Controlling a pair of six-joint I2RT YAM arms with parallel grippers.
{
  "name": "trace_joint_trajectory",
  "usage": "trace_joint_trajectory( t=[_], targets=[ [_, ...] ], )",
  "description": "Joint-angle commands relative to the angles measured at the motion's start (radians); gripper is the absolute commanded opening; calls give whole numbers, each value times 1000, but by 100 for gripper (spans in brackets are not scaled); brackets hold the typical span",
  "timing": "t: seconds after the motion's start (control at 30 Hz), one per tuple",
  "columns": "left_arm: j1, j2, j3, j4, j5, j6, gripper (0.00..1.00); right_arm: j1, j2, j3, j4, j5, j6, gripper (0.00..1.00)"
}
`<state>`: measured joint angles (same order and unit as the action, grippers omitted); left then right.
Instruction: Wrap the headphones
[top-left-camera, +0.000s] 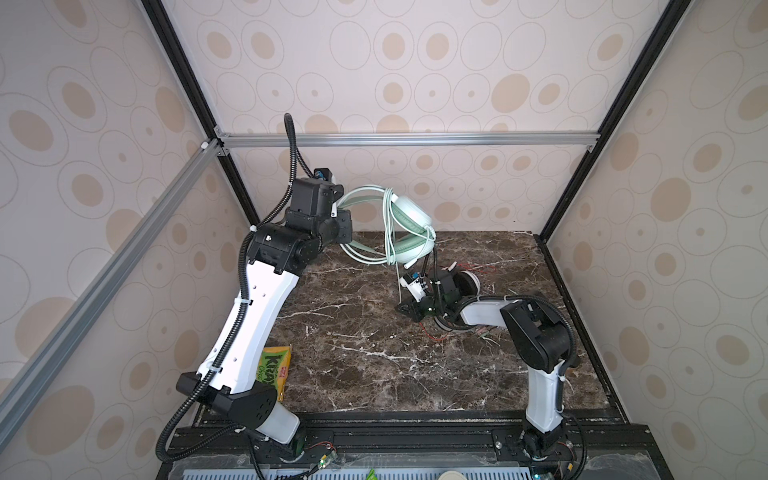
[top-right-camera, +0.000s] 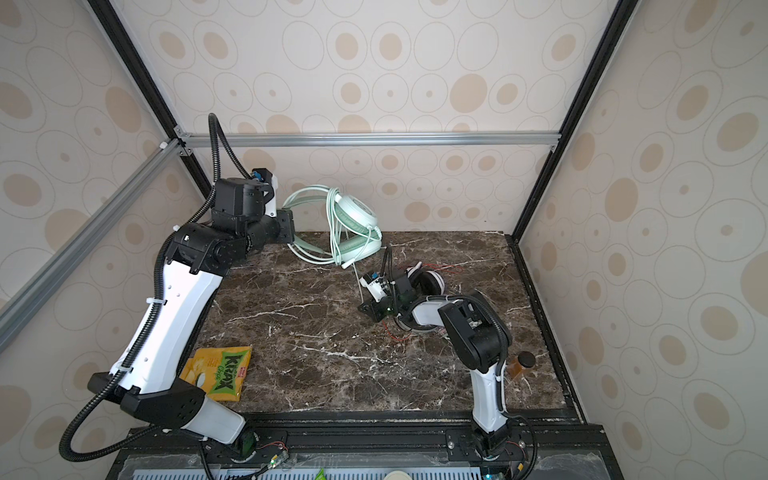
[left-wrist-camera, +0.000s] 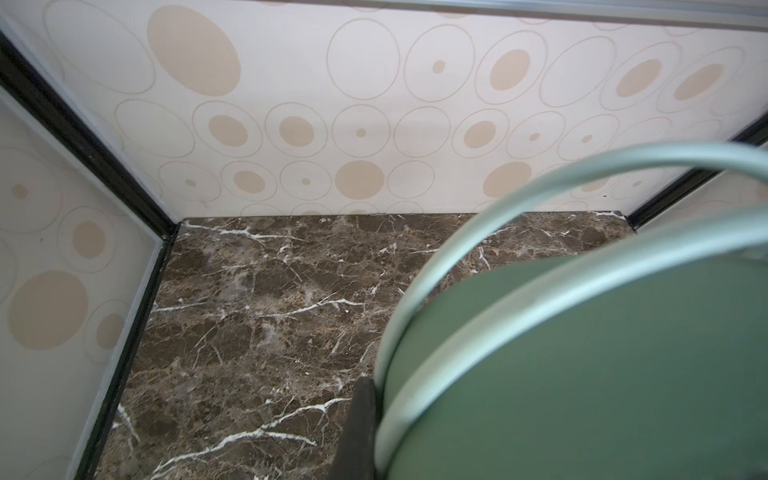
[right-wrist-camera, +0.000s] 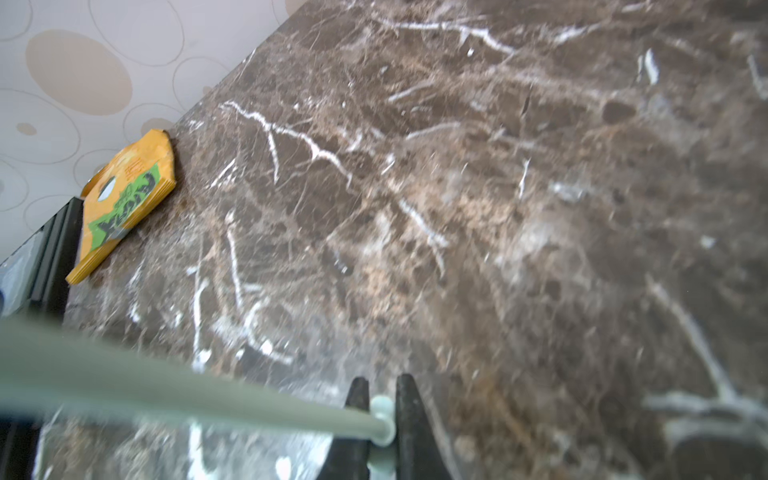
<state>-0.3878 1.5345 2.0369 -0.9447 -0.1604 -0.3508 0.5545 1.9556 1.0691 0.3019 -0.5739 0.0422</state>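
The mint green over-ear headphones (top-left-camera: 409, 226) are held clear of the brown marble-pattern tabletop (top-left-camera: 353, 332) near the back wall. Their headband is clamped in the closed jaws of the left gripper (top-left-camera: 339, 206), and the pale green cord (top-left-camera: 388, 224) is looped across the headband beside the earcup. A free length of that cord is pinched between the narrowly set jaws of the right gripper (right-wrist-camera: 382, 413), low over the tabletop. The white-and-black headphones (top-left-camera: 468, 283) are seen lying on the tabletop behind the right gripper with their thin red cord (top-left-camera: 478, 266) strewn about, and a yellow-and-green chips packet (top-right-camera: 220, 372) is seen at the front left corner.
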Motion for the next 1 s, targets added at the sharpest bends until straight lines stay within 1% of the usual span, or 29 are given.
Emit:
trace_joint_trajectory(
  t=[0.0,0.2,0.33,0.5,0.7,0.83,0.97],
  targets=[
    [28,-10,38,113,-47,-140,0,48,-99,-27,-148,30,-46,0],
    [71,32,21,126,-65,-226,0,170,-244,-63,-392,175,-130,0],
    [88,60,-5,134,-104,-255,0,279,-353,-93,-497,324,-171,0],
    [93,78,-44,147,-167,-242,0,376,-492,-90,-637,543,-200,0],
    [93,70,-144,172,-252,-203,0,468,-590,26,-852,806,-290,0],
    [80,50,-256,195,-321,-165,0,500,-600,152,-976,918,-385,0],
    [36,19,-378,222,-383,-114,0,513,-564,300,-1088,1003,-492,0]
  ],
)
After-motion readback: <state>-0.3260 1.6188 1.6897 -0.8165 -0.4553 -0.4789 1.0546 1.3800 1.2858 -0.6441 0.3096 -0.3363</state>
